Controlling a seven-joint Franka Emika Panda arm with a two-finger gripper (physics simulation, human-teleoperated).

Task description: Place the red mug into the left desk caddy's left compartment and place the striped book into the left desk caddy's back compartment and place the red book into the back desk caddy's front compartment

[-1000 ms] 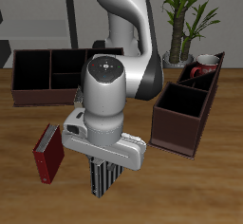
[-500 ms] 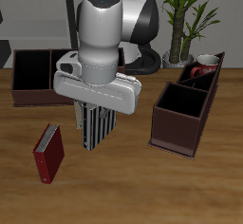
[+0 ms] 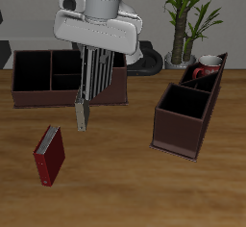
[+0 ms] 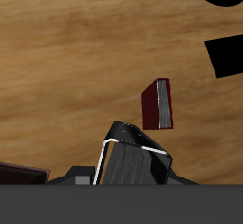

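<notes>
My gripper (image 3: 98, 50) is shut on the striped book (image 3: 94, 77), which hangs upright well above the table; its dark, white-edged end fills the wrist view (image 4: 133, 158). The red book (image 3: 50, 155) stands on its edge on the wood near the table's front edge, below and apart from the gripper, and also shows in the wrist view (image 4: 158, 104). The red mug (image 3: 203, 71) stands in the farthest-back compartment of the left desk caddy (image 3: 179, 131). The back desk caddy (image 3: 29, 93) sits behind the hanging book. The fingertips are hidden by the book.
A potted plant (image 3: 188, 19) stands behind the left desk caddy. The robot's base (image 3: 149, 63) is between the two caddies. Bare wood (image 3: 125, 183) lies between the red book and the left desk caddy.
The gripper has risen and moved back toward the back desk caddy, carrying the striped book. The red book and mug have not moved.
</notes>
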